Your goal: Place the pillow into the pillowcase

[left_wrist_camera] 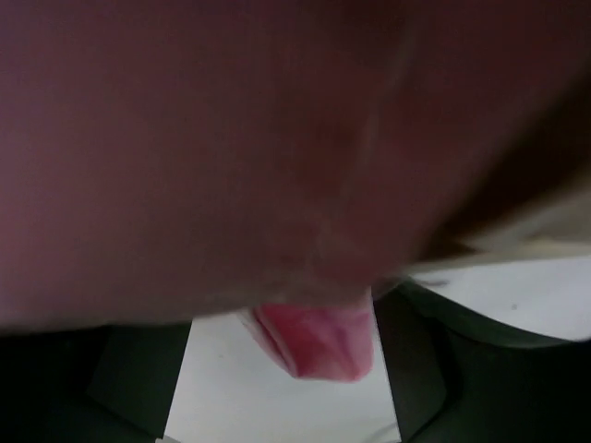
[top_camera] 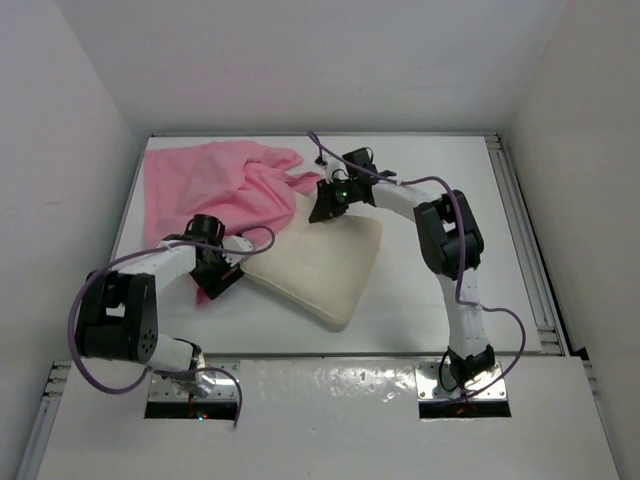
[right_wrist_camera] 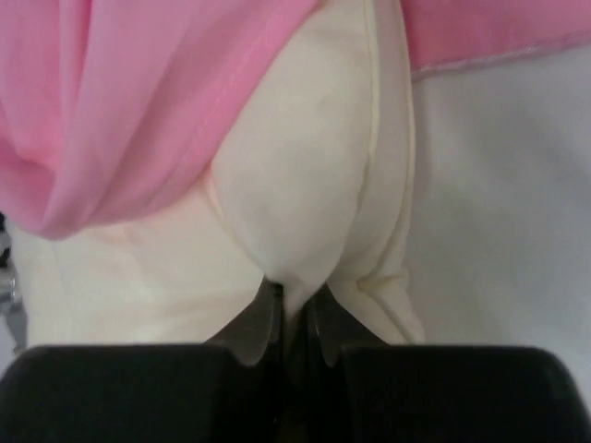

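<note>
Pillow [top_camera: 330, 262] lies flat mid-table [top_camera: 440, 170], plain cream side up, set at a diagonal. Pillowcase [top_camera: 225, 185] is bunched at the far left, and its near edge overlaps the pillow's far-left corner.

Right gripper [top_camera: 326, 206] sits at the pillow's far corner. In the right wrist view the fingers [right_wrist_camera: 268, 318] are pressed together on a pinch of cream pillow [right_wrist_camera: 295, 185] fabric, with pink pillowcase [right_wrist_camera: 138, 111] draped over it from the upper left.

Left gripper [top_camera: 215, 275] is at the pillow's left corner, on the pink edge. In the left wrist view, blurred pink cloth [left_wrist_camera: 231, 148] covers most of the lens. A pink fold hangs between two dark finger shapes, but they are still open, so it's not gripping yet.
</note>
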Controlling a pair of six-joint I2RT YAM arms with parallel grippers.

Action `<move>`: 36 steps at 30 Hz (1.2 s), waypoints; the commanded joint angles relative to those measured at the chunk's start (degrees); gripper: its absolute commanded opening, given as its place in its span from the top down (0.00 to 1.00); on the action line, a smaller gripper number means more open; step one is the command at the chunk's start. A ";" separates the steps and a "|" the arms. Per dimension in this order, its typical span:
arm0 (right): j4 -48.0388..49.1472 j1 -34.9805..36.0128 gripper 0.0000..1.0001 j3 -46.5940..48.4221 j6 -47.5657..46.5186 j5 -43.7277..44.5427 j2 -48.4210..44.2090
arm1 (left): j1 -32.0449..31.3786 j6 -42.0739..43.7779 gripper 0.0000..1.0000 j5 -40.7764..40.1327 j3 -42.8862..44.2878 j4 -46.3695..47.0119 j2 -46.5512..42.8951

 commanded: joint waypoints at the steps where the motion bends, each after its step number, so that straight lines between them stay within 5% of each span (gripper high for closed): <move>1: -0.38 1.55 1.00 -5.28 5.02 -1.06 1.11 | 2.22 -0.82 0.28 -5.17 -1.83 8.24 0.53; 2: 2.85 1.81 1.00 -6.78 6.86 -1.76 0.68 | 2.49 -0.03 0.34 -4.82 -2.62 9.20 0.26; 3: 5.15 1.55 1.00 -10.36 11.06 -3.16 -1.07 | 2.40 0.41 0.63 -3.95 -3.94 10.69 -0.26; 5: 19.39 -0.02 1.00 -15.64 18.53 -3.61 -3.45 | 1.53 0.15 0.96 -1.93 -3.78 10.80 -0.35; 6: 25.41 -0.73 1.00 -22.28 23.44 -3.35 -6.68 | 0.83 -0.20 1.00 -1.22 -1.77 9.58 -0.44; 11: 60.63 -7.04 1.00 -42.44 50.35 14.96 -18.65 | -5.40 2.34 1.00 8.61 5.70 6.05 -1.49; 14: 69.04 -10.04 1.00 -52.47 60.47 25.16 -24.71 | -9.71 9.36 1.00 15.55 10.10 0.54 -2.72; 18: 65.31 -11.19 1.00 -61.88 65.58 36.42 -32.36 | -14.82 19.12 1.00 21.63 12.13 -3.70 -4.22; 23: 50.11 -9.88 1.00 -63.57 64.62 44.98 -40.01 | -17.20 20.80 1.00 23.22 11.44 -5.46 -2.99; 25: 48.50 -9.96 1.00 -63.66 65.85 45.00 -40.37 | -17.11 21.59 0.92 22.87 10.03 -5.64 -3.17; 26: 48.50 -10.14 1.00 -63.14 65.94 44.38 -40.11 | -17.11 21.77 0.80 22.61 8.63 -5.73 -3.34; 27: 47.89 -10.05 1.00 -62.52 64.99 43.59 -40.02 | -17.11 21.16 0.39 21.82 8.27 -5.90 -3.43; 28: 44.75 -9.62 1.00 -61.56 63.41 43.41 -39.85 | -16.76 19.85 0.10 21.46 8.44 -5.73 -3.52; 29: 41.94 -9.18 1.00 -60.07 61.04 43.32 -39.67 | -16.06 16.97 0.00 21.11 8.44 -4.77 -3.69; 30: 38.86 -8.91 0.95 -54.92 53.80 42.89 -38.71 | -14.92 9.46 0.00 20.94 10.18 -3.98 -3.78; 31: 31.44 -8.12 0.62 -52.17 49.03 42.01 -38.09 | -11.17 5.47 0.00 23.02 11.77 -3.54 -3.52; 32: 28.14 -7.77 0.40 -46.14 44.46 41.57 -36.70 | -8.87 1.94 0.00 24.70 15.35 -3.88 -3.43; 36: 16.51 -4.09 0.01 -38.00 20.14 47.26 -38.42 | -0.33 -7.22 0.00 32.26 19.34 -8.62 -4.13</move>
